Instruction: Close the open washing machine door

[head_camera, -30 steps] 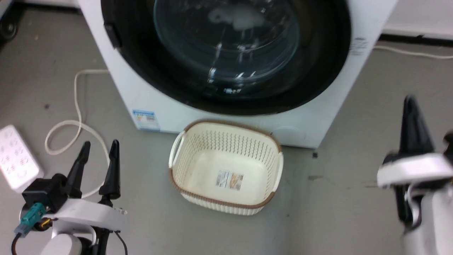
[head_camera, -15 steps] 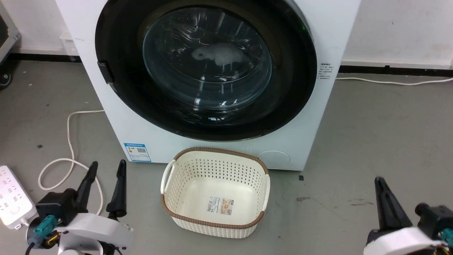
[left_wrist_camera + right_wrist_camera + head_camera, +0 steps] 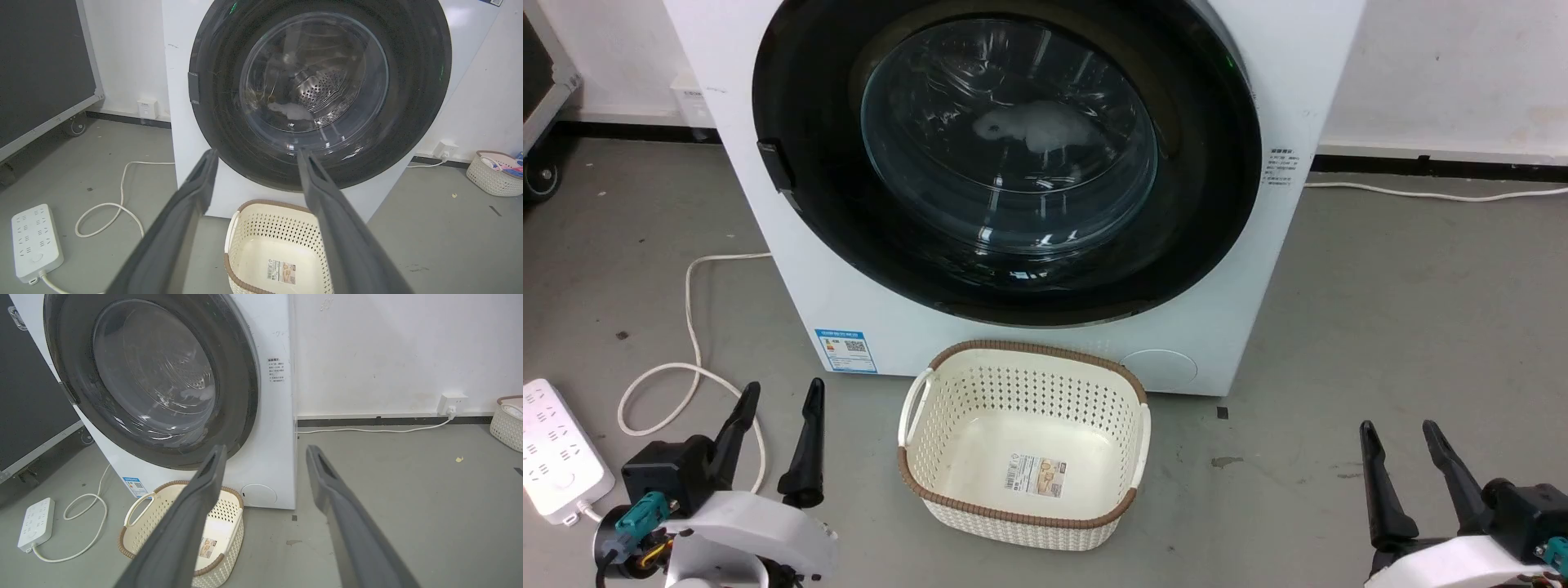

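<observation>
The washing machine door (image 3: 1009, 155) lies flat against the white machine front, its wide glossy black rim around a clear glass bowl; a white cloth shows through the glass. The same door (image 3: 320, 87) (image 3: 153, 375) faces both wrist cameras. My left gripper (image 3: 780, 392) hangs low at the lower left over the floor, open with nothing between its fingers, well short of the machine. At the lower right my right gripper (image 3: 1398, 433) is open and empty too, off to the right of the machine. Its fingers (image 3: 204, 486) frame the machine's right corner.
A cream perforated basket (image 3: 915, 408) with a brown rim stands on the floor right before the machine. A white power strip (image 3: 556, 461) and looped cable (image 3: 690, 327) lie at the left. A second basket (image 3: 492, 179) stands by the right wall. A dark wheeled case (image 3: 41, 69) is at far left.
The head camera has tilted up, so more of the door shows. My right gripper has dropped from mid-right to the lower right corner, now showing both fingers apart. The left gripper sits lower in view.
</observation>
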{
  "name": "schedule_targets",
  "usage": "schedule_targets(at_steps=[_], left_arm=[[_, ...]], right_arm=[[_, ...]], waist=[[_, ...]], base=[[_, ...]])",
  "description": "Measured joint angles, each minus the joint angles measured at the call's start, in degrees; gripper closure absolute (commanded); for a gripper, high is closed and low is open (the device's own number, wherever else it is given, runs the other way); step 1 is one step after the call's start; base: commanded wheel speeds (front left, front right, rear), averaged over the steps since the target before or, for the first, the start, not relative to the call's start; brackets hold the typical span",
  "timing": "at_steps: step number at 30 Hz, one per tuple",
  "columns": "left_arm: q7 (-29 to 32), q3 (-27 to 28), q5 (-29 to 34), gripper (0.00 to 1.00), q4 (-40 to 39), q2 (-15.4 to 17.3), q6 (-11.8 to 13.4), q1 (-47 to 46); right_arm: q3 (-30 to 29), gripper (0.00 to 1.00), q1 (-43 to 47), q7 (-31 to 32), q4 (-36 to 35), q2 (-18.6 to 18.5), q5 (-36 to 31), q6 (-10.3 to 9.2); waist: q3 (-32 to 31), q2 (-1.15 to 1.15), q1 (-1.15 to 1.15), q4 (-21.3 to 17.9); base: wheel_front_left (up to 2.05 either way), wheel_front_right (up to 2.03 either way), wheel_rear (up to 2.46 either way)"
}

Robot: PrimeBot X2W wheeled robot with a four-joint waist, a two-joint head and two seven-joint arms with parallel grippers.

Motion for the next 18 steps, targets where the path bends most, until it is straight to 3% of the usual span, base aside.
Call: schedule_targets(at_steps=[15,16,18], left_arm=[[1.0,-0.5,0.6,0.0,-0.1,0.5,1.2,0.0],[1.0,-0.5,0.6,1.0,-0.1,0.5,1.2,0.0],[1.0,-0.5,0.6,1.0,0.0,0.5,1.2,0.0]], right_arm=[[1.0,0.0,0.0,-0.6,0.1,0.0,0.5,0.0],[1.1,1.0,0.0,-0.7,0.1,0.0,0.5,0.0],[1.1,1.0,0.0,-0.6,0.1,0.0,0.5,0.0]], waist=[[0.6,0.0,0.0,-0.3],[0.7,0.0,0.0,-0.2],[0.7,0.0,0.0,-0.2]], base=[[0.0,0.0,0.0],[0.0,0.0,0.0],[0.0,0.0,0.0]])
